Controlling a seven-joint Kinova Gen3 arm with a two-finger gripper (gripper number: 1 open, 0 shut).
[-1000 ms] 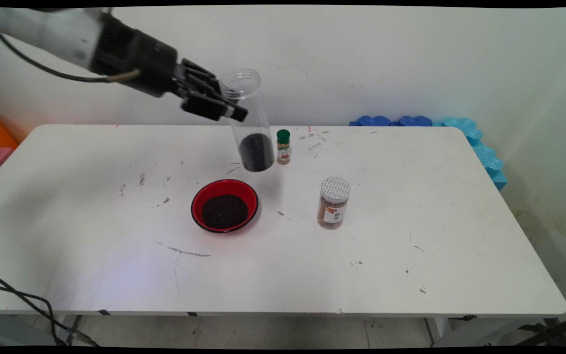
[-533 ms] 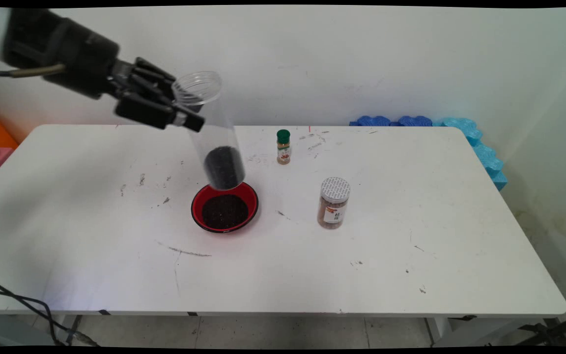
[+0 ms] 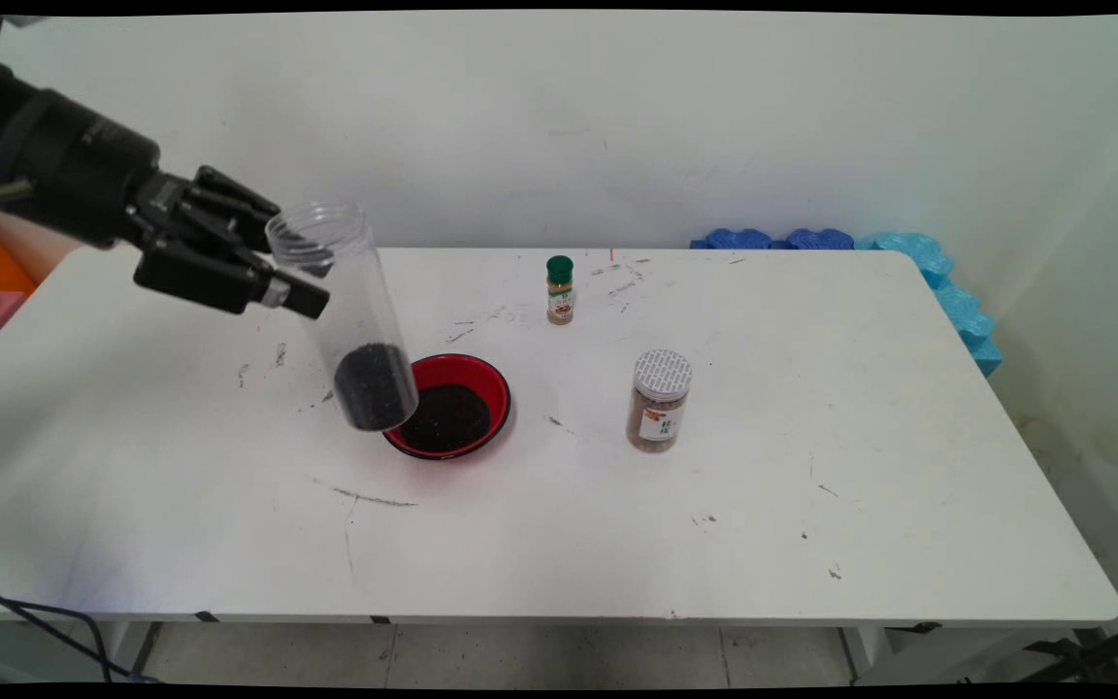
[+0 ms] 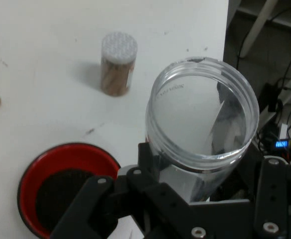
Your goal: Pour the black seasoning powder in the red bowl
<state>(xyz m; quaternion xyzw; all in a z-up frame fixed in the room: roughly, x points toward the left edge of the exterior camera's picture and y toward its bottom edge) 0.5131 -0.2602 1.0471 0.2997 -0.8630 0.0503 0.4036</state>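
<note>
My gripper [image 3: 273, 267] [image 4: 200, 184] is shut on a tall clear plastic jar [image 3: 345, 311] [image 4: 202, 124], gripping it near its open mouth. The jar hangs in the air, slightly tilted, with dark grains in its bottom. It is just left of a red bowl [image 3: 481, 374] [image 4: 93, 157] that holds the same dark grains, and its lower end overlaps the bowl's left rim in the main view.
A small spice bottle with a green cap [image 3: 559, 289] stands behind the bowl. A jar with a white lid and brown contents [image 3: 659, 400] [image 4: 118, 69] stands to the right. Blue foam blocks [image 3: 860, 243] lie at the table's far right corner.
The gripper has carried the jar leftward, from behind the bowl near the green-capped bottle to the bowl's left side.
</note>
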